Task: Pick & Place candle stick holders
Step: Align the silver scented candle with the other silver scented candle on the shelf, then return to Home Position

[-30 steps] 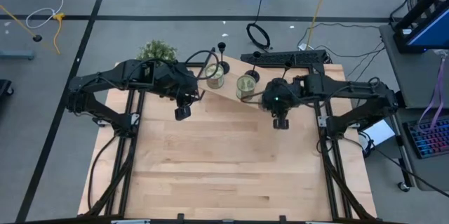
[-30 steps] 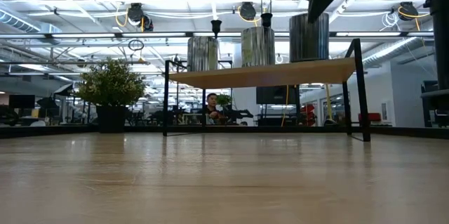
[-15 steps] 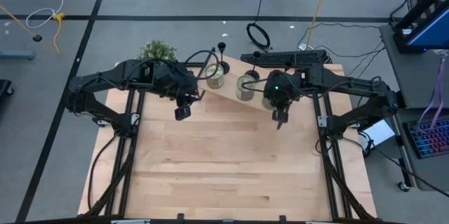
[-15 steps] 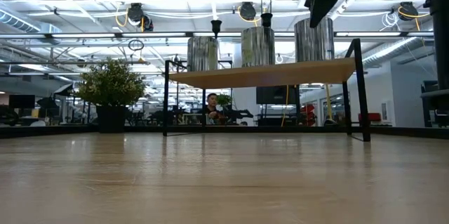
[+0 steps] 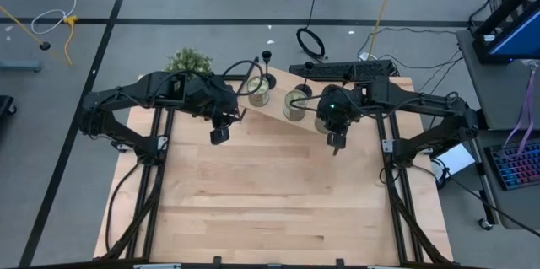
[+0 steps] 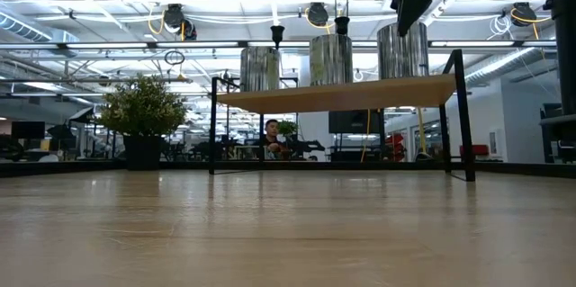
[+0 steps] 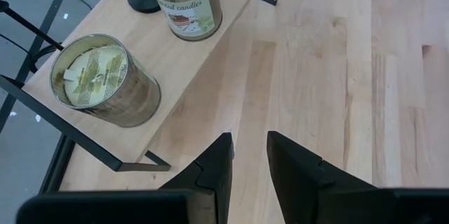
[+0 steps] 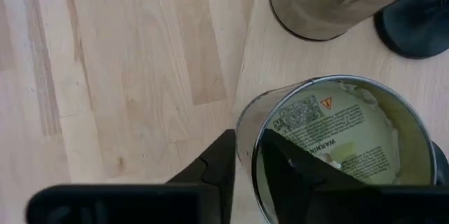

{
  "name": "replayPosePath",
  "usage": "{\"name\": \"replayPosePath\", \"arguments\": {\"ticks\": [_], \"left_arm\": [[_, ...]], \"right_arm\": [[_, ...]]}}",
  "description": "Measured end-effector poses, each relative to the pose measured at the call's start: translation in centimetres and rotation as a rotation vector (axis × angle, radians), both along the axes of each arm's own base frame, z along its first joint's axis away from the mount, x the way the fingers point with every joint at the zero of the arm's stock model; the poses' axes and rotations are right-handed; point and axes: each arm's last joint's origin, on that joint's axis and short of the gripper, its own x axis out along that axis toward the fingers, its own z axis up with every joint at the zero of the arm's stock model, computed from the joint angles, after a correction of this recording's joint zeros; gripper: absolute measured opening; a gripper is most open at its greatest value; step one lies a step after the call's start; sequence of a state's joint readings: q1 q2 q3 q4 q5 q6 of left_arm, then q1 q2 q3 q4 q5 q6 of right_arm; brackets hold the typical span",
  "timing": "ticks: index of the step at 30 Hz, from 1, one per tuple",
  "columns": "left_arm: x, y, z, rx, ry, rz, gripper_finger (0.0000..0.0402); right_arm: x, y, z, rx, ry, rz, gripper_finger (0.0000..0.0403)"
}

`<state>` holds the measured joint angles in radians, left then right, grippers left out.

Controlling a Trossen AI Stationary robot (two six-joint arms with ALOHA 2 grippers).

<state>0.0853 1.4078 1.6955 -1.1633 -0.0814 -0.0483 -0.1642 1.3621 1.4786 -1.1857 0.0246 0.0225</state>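
Observation:
Three black candle stick holders (image 5: 302, 92) (image 5: 270, 79) stand by their round bases on a low wooden shelf (image 6: 333, 96) at the table's far middle, behind greenish candle jars (image 5: 295, 103). Two of their thin stems show in the low view (image 6: 277, 33) (image 6: 342, 24); the third does not. My right gripper (image 5: 335, 141) is over the shelf's right-hand jar (image 8: 337, 154) and opening. My left gripper (image 7: 249, 136) hangs over bare table near the shelf's left end, its fingers a narrow gap apart and empty. My right gripper has the right-hand jar's rim (image 8: 242, 155) between its two fingers, one finger (image 8: 287, 161) over the jar's inside and the other (image 8: 217, 161) outside its wall. The fingers come from above, slanting down from the near side. The jar stands upright on the shelf.
A potted plant (image 5: 190, 60) stands at the table's far left. The shelf has black metal legs (image 6: 463, 116). Two more jars (image 7: 105, 80) (image 7: 186, 3) stand on its left half. Bare wood table (image 5: 270, 201) spreads toward the near edge.
My right arm has moved toward the table's far edge and tipped steeper over the right-hand jar. In the low view that jar has shifted a little to the right and farther back along the shelf. Only my right gripper has moved in the last half second.

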Motion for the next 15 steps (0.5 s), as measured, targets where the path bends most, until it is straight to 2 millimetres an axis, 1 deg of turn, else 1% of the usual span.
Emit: {"name": "replayPosePath", "arguments": {"ticks": [3,7,10,15], "left_arm": [[0.0,0.0,0.0,0.000,0.000,0.001,0.0097],[0.0,0.0,0.0,0.000,0.000,0.000,0.0097],[-0.1,0.0,0.0,0.000,0.000,0.000,0.0097],[-1.3,-0.1,0.5,0.030,0.009,-0.036,0.0097]], "right_arm": [[-0.4,0.1,0.3,-0.002,-0.011,0.000,0.0085],[-1.3,0.2,1.1,-0.009,-0.053,0.000,0.0102],[-2.2,0.4,1.9,-0.016,-0.093,0.000,0.0109],[-4.0,0.7,3.2,-0.025,-0.162,-0.002,0.0110]]}}
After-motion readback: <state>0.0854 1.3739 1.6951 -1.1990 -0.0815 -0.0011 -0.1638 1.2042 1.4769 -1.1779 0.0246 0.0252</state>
